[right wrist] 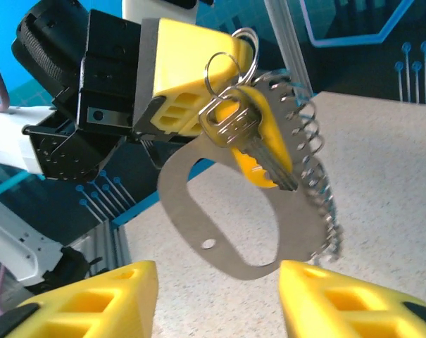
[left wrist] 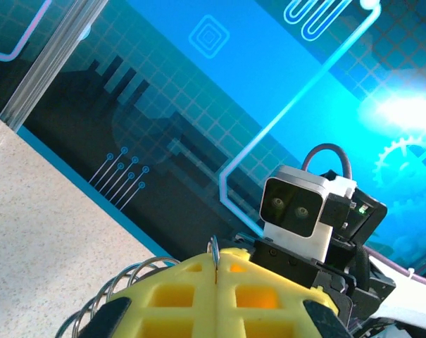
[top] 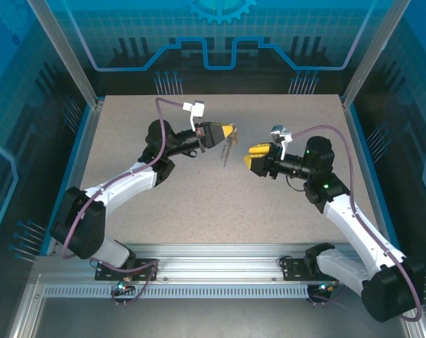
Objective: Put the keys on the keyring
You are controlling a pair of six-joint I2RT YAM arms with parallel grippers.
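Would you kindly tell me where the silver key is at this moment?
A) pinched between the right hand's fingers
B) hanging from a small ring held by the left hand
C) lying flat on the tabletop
B: the silver key dangles from a small ring pinched in the shut left hand, while the right hand sits open below it, holding nothing.

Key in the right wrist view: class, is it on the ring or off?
On: the silver key hangs from the wire ring, which the shut left claw pinches.
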